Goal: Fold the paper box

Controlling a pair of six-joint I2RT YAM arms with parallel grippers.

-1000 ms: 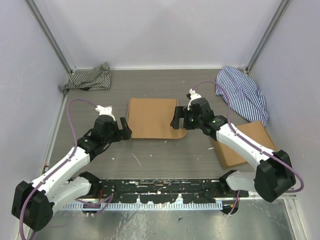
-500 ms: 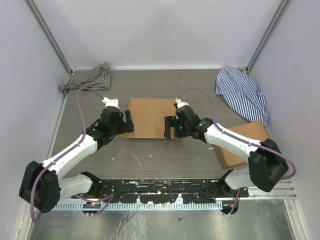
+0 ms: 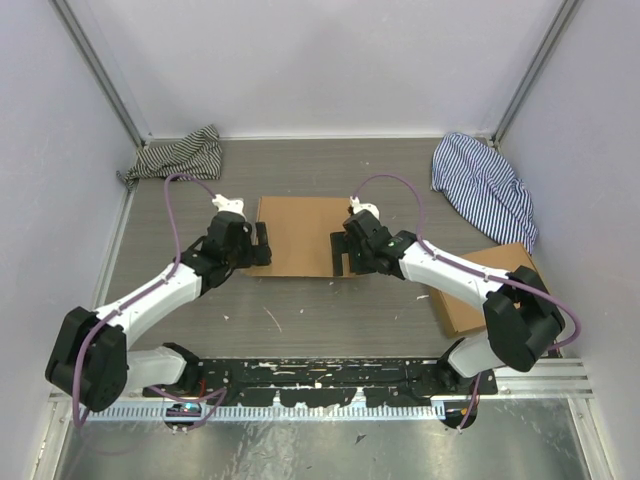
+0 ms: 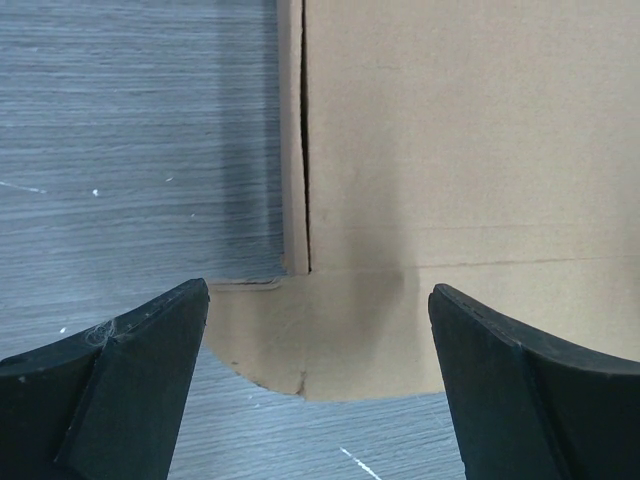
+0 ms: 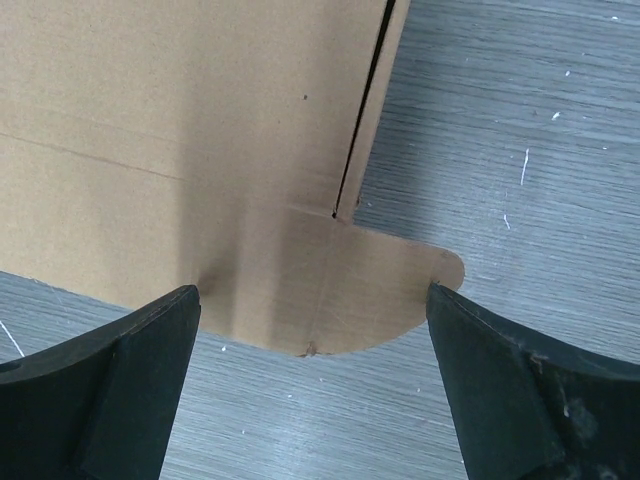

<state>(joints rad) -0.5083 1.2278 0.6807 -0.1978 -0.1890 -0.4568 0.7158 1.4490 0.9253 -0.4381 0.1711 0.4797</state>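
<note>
Plain brown die-cut cardboard paper box (image 3: 300, 232) sits mid-way across the grey wood-grain tabletop (image 3: 300, 320), a bit toward the far edge, side walls up and lid closed over them, only the near flap still sticking out. Long axis looks parallel to the near edge. Its rounded tabs (image 4: 290, 345) sit at the two near corners, pointing out to the left and right. Over them: left gripper (image 3: 259, 243) at the near-left tab, right gripper (image 3: 340, 252) at the near-right, both with fingers spread wide, holding nothing. Reads as the approach to one of the last folds. Next: drop, pinch each tab, lift along the crease, both sides together.
</note>
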